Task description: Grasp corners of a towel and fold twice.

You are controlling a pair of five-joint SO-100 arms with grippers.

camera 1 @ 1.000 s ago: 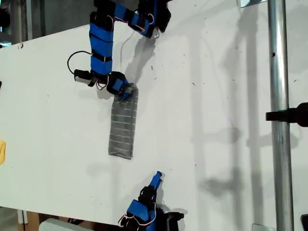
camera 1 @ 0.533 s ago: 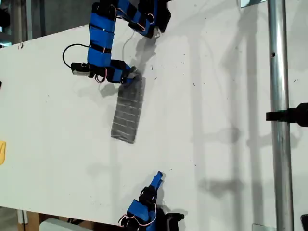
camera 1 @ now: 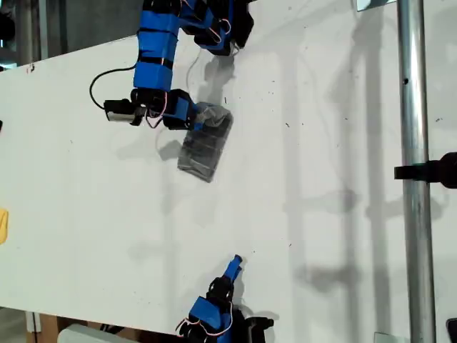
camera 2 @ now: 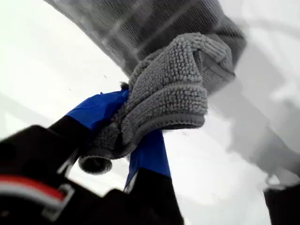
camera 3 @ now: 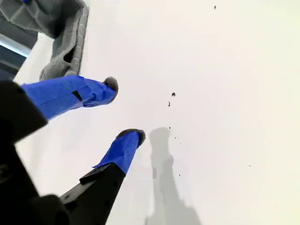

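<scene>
The grey striped towel (camera 1: 206, 148) lies as a narrow folded strip on the white table (camera 1: 328, 214), near the exterior view's top, its upper end raised and bunched. My first gripper (camera 1: 194, 118) is shut on that raised end. In the first wrist view a thick wad of towel (camera 2: 178, 89), with a corner (camera 2: 211, 51) curled over, is pinched in the first gripper (camera 2: 124, 133). My second gripper (camera 1: 234, 264) rests near the exterior view's bottom edge, well apart from the cloth. It is open and holds nothing (camera 3: 124, 110); the towel (camera 3: 61, 28) shows far beyond it.
A metal pole (camera 1: 414, 107) with a black clamp (camera 1: 432, 171) runs down the exterior view's right side. A black cable (camera 1: 100, 82) loops beside the first arm. A yellow object (camera 1: 3, 225) sits at the exterior view's left edge.
My first gripper rose and moved toward the exterior view's upper right with the towel's end, dragging the strip along so it looks shorter and bunched. The second arm stayed still.
</scene>
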